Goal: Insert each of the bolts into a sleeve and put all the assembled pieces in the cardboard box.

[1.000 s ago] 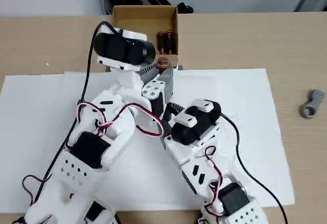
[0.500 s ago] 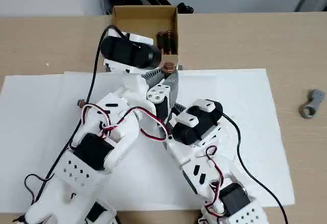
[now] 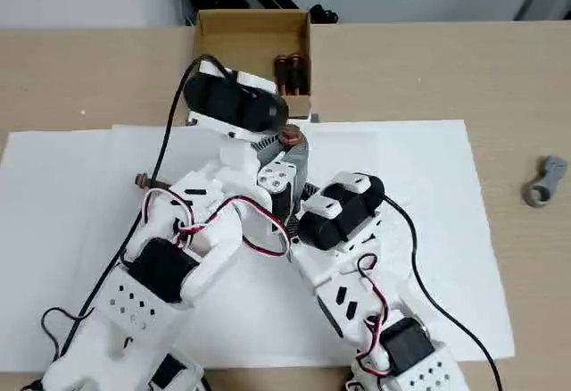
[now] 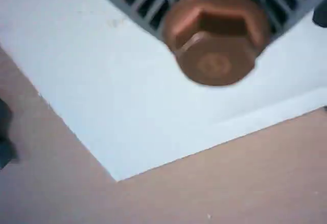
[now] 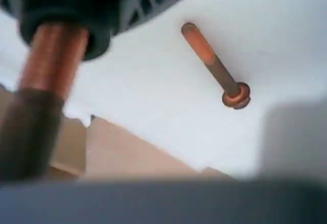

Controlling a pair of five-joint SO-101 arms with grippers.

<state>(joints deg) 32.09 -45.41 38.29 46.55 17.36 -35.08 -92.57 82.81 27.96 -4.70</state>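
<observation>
White paper (image 3: pixel 428 230) covers your wooden table (image 3: pixel 500 70); a loose bolt (image 3: pixel 143 179) lies on it, a grey part (image 3: pixel 544 181) on bare wood. Your left gripper (image 3: pixel 287 144) pinches a copper-headed bolt (image 4: pixel 214 42) just short of the cardboard box (image 3: pixel 241 25), where two assembled pieces (image 3: pixel 290 71) lie.

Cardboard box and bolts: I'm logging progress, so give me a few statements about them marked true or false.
1. Two copper pieces lie in the cardboard box. True.
2. The left gripper is shut on a hex-headed bolt. True.
3. The loose bolt lies on the bare table. False: it lies on the white paper.
4. The grey part sits inside the box. False: it lies on the table, off the paper.
</observation>
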